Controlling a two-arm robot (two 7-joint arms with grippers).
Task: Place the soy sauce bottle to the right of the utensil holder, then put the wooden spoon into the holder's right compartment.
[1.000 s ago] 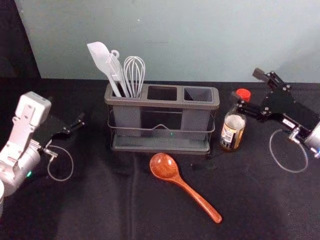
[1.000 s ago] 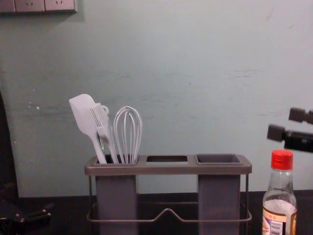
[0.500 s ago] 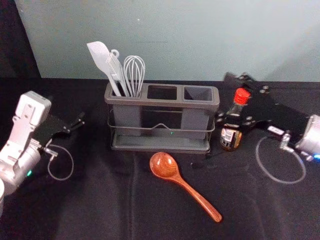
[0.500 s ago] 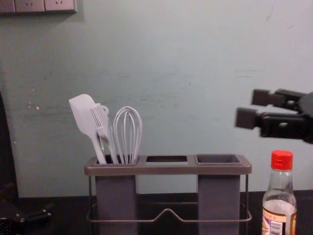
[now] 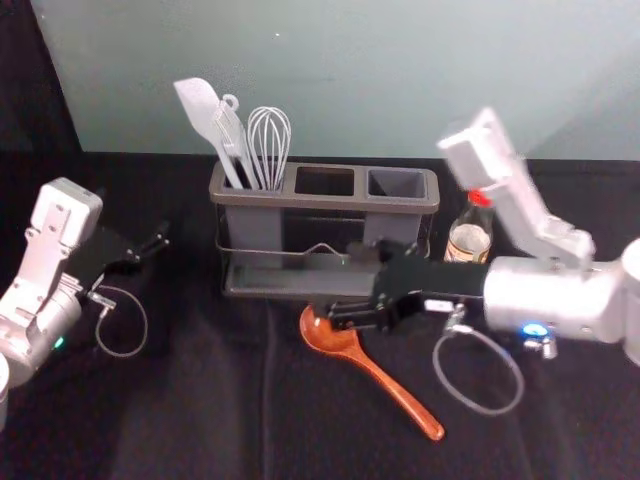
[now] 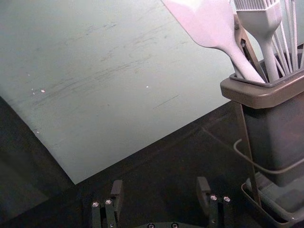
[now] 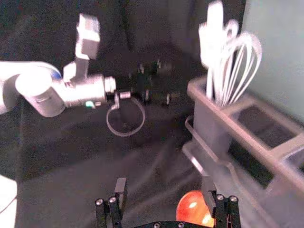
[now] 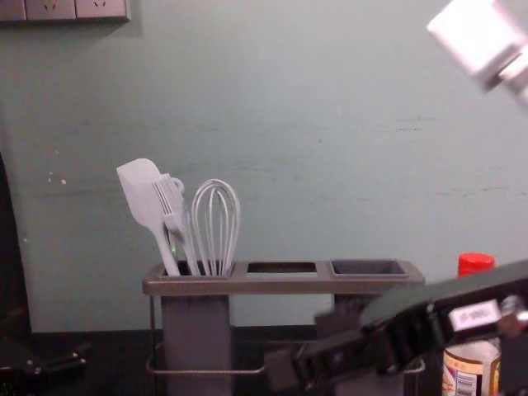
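Arm (image 5: pixel 560 302) stretched inward, right claw (image 5: pixel 339 285) hangs open near the wooden spoon (image 5: pixel 334 341); left claw (image 5: pixel 160 240), also open, sits far left.

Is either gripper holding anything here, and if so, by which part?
Nothing is held: the right gripper is open near the wooden spoon, and the left gripper is open and empty too.

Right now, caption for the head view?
Open right gripper near wooden spoon, soy sauce bottle standing right of utensil holder.

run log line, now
right gripper: open, near brown wooden spoon | red-capped glass bottle: upright right of grey utensil holder | left gripper: open, left of holder
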